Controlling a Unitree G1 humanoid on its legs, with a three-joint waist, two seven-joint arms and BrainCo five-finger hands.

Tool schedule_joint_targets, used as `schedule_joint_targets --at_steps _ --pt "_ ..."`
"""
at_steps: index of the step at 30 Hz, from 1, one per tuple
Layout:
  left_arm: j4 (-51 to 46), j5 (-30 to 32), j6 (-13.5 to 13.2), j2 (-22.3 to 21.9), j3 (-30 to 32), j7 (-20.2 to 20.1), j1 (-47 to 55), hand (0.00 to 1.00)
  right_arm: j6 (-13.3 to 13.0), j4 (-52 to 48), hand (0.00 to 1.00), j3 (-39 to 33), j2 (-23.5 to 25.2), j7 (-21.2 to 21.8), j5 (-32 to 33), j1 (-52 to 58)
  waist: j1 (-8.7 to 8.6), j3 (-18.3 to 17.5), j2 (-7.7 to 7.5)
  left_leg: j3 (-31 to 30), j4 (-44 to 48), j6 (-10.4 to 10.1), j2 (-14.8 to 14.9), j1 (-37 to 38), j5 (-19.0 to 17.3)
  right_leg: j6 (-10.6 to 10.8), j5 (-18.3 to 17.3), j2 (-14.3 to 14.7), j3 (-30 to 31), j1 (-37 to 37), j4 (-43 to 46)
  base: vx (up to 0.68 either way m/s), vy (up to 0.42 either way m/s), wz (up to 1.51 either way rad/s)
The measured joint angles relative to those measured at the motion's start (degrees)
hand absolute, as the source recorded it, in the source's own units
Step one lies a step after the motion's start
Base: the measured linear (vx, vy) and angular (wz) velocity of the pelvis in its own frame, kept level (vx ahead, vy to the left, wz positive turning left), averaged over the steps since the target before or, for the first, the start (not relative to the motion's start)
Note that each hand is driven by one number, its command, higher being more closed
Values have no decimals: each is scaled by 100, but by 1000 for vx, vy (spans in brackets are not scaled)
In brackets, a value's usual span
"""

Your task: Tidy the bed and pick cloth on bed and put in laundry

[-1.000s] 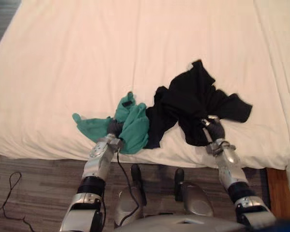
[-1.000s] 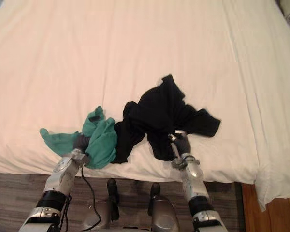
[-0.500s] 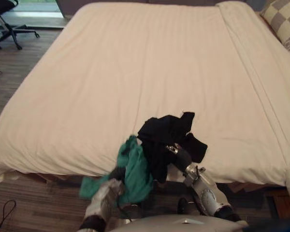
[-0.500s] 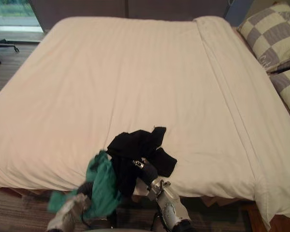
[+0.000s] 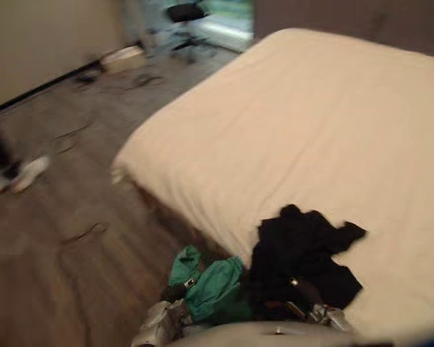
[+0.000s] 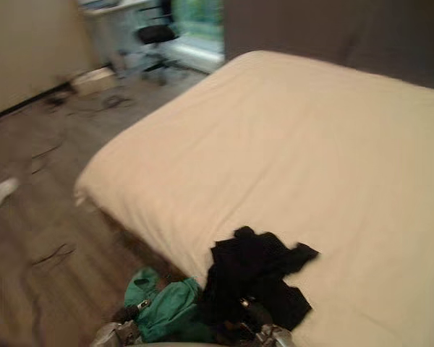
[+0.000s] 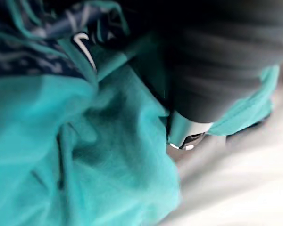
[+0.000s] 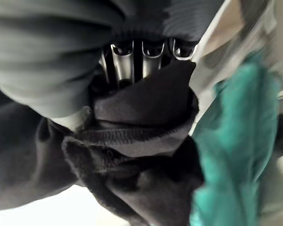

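The left hand (image 5: 175,292) clutches the green cloth (image 5: 213,283), bunched just off the bed's (image 5: 275,130) near edge. The right hand (image 8: 125,63) curls into the black cloth (image 5: 304,249), which trails on that edge. Both seem gathered for the laundry.

Right hand (image 8: 66,80): silver fingers (image 8: 124,63), dark cover (image 8: 179,16), ribbed it seems.

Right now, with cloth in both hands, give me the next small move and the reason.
Probably raise the right hand to lift the black cloth clear: part of it lies on the bed near its edge, while the green cloth in the left hand already hangs past that edge.
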Motion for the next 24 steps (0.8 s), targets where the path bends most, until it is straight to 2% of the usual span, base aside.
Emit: schedule_joint_targets --at_steps 1,2,3,4,5,6,7,9,11,13,14,15,17,18,20,21,22,23,24 --pt "6 28 -23 -51 -16 -3 4 100 10 88 100 -78 -40 -82 -124 5 -24 -5 83 -102 -86 19 -37 -27 148 -49 14 -10 -9 -72 321 -21 133 258" --pt "8 159 -135 -179 101 -7 -1 100 30 276 100 -237 -134 -207 -348 -57 3 118 311 -482 -486 -38 9 -53 465 -236 -181 234 208 -374 184 -70 89 242" --pt "43 223 -201 -143 209 -7 -41 100 16 424 100 -288 -140 -332 -493 -180 -20 212 217 -759 -777 -206 -211 -55 771 27 189 282 61 -265 -533 -28 53 218" --pt "29 232 -228 -69 232 -15 -53 100 47 651 100 -394 -142 -462 -609 -243 20 256 182 -459 -517 -246 -151 -44 296 26 271 214 -298 -179 -605 107 78 171" --pt "59 289 -273 -17 257 -29 -54 100 115 815 100 -691 -33 -749 -735 -297 110 284 36 79 44 -178 -70 127 -415 100 312 -47 -631 -92 -556 191 11 92" --pt "64 381 -265 -18 250 -29 -50 100 145 816 100 -789 -28 -854 -759 -313 103 299 59 204 168 -226 -4 205 -565 141 339 -116 -738 7 -513 200 7 70" --pt "94 443 -262 -35 238 -35 -29 100 176 817 100 -872 -50 -952 -800 -333 79 298 134 201 129 -283 35 309 -614 169 365 -130 -813 49 -496 143 69 55" --pt "268 675 -260 -65 249 -38 -46 100 403 937 100 -1185 -92 -1195 -858 -489 81 283 302 -78 -14 -179 -174 342 -572 216 430 -168 -860 54 -532 61 194 62" --pt "287 853 -234 8 240 -49 -51 100 542 993 100 -1323 -81 -1287 -1048 -514 137 282 278 -320 -312 -169 -389 357 -425 239 423 -167 -964 148 -746 -4 159 75" --pt "508 1069 -193 70 240 -85 -132 100 675 1020 100 -1700 -40 -1386 -1145 -539 73 290 325 -715 -995 -308 -635 475 -21 380 505 -178 -1312 221 -773 -31 93 92" --pt "556 1131 -164 73 242 -112 -142 100 717 1022 100 -1775 -23 -1395 -1157 -540 74 296 337 -786 -1171 -333 -673 565 32 418 527 -174 -1387 266 -757 -25 63 67" --pt "698 1241 -85 97 250 -148 -172 100 811 1021 100 -1920 23 -1419 -1200 -547 80 324 304 -812 -1193 -287 -682 634 -133 430 541 -225 -1533 401 -682 -18 36 64" --pt "721 1380 31 104 357 -185 -179 100 980 1023 100 -2061 30 -1482 -1203 -532 77 356 241 -439 -1194 -256 -599 861 -334 249 657 -228 -1661 664 -599 -14 32 52" --pt "725 1528 76 108 356 -258 -158 100 1068 1016 100 -2078 25 -1508 -1197 -499 69 330 296 -309 -1194 -248 -555 964 -344 149 717 -238 -1663 697 -421 -16 85 33" --pt "727 1577 162 139 344 -300 -150 100 1101 1001 100 -2126 8 -1516 -1169 -497 59 305 336 -373 -1195 -248 -532 984 -345 -34 775 -315 -1545 623 -47 -3 113 26" --pt "724 1582 238 191 259 -308 -160 100 1099 929 100 -2228 8 -1518 -1081 -475 23 286 368 -532 -1193 -262 -494 967 -303 -323 672 -254 -1059 345 232 1 120 40" --pt "729 1581 342 291 97 -322 -211 100 1100 887 100 -2214 37 -1504 -982 -438 -9 301 378 -707 -1192 -321 -461 938 -256 -224 466 26 -332 171 217 -32 120 66" --pt "772 1581 491 357 34 -352 -307 100 1114 909 100 -2182 44 -1459 -905 -342 -25 342 323 -881 -1193 -340 -457 946 -242 -150 340 317 297 44 206 -36 72 71" --pt "830 1581 557 392 -1 -374 -364 100 1129 908 100 -2157 45 -1438 -904 -257 -20 343 307 -978 -1193 -343 -458 948 -241 -180 310 439 535 24 196 -45 30 63"
